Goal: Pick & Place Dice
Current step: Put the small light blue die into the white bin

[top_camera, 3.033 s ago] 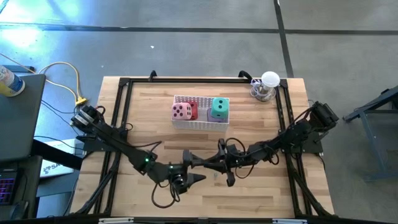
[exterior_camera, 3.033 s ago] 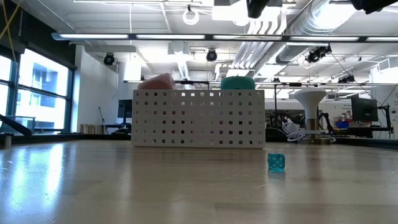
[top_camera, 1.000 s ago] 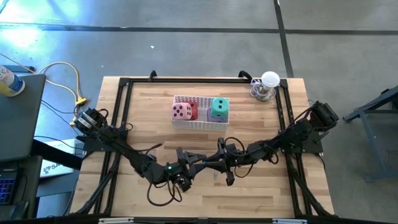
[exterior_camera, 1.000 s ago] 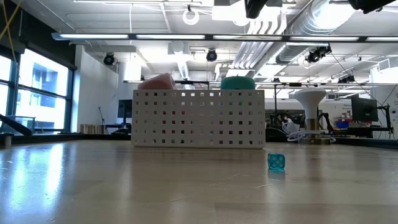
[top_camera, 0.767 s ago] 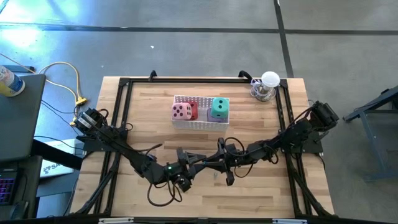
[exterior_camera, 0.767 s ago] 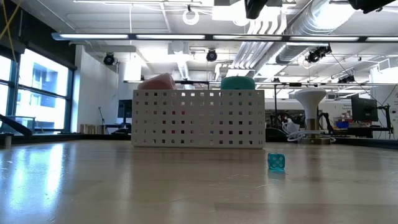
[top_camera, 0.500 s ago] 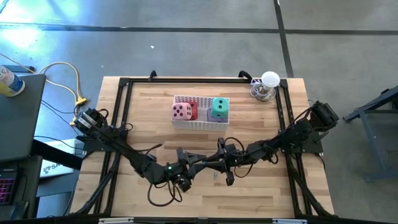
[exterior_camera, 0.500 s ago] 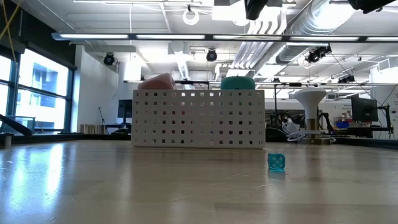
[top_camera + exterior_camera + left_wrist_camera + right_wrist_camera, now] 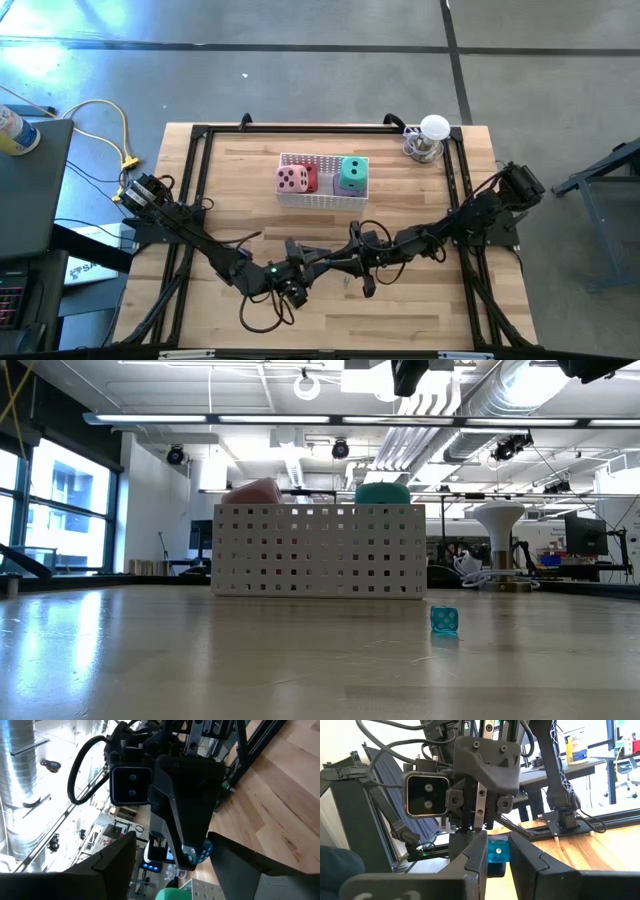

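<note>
Pinching a small translucent blue die (image 9: pixel 498 852) at its fingertips, the right claw (image 9: pixel 498 843) is clamped on two opposite faces. The die looks hard, light and slick, so a flat, centred hold suits it. Facing it, the left claw (image 9: pixel 322 258) stands open, the die apparently just ahead of its fingers. Beyond both claws, the pink die (image 9: pixel 291 180), red die (image 9: pixel 311 176) and green die (image 9: pixel 352 174) sit in the white basket (image 9: pixel 320 199).
</note>
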You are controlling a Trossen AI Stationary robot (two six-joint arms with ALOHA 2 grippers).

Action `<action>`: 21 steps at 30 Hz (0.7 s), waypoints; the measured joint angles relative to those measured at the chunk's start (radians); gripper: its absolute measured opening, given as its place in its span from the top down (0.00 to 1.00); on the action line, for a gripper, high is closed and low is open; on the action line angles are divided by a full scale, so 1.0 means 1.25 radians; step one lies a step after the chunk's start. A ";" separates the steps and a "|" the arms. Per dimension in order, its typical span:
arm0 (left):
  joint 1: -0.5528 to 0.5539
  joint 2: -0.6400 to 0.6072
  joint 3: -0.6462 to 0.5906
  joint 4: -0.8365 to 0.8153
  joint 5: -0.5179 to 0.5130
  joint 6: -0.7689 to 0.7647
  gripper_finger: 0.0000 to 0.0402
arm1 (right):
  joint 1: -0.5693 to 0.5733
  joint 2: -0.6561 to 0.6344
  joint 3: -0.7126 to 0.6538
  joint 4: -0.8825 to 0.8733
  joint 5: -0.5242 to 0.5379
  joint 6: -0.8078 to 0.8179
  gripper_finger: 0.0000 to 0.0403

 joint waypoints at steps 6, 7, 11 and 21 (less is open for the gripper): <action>-0.004 0.000 0.000 -0.008 0.003 -0.008 0.55 | 0.000 0.000 0.000 0.002 0.000 0.000 0.86; -0.004 0.000 0.000 -0.008 0.005 -0.014 0.58 | 0.000 0.000 0.000 0.003 0.001 0.000 0.86; -0.004 0.000 0.000 -0.009 0.012 -0.021 0.66 | 0.000 0.000 0.001 0.003 0.001 0.000 0.86; -0.004 0.001 0.000 -0.033 0.025 -0.023 0.73 | -0.006 0.001 0.000 -0.001 -0.003 0.000 0.86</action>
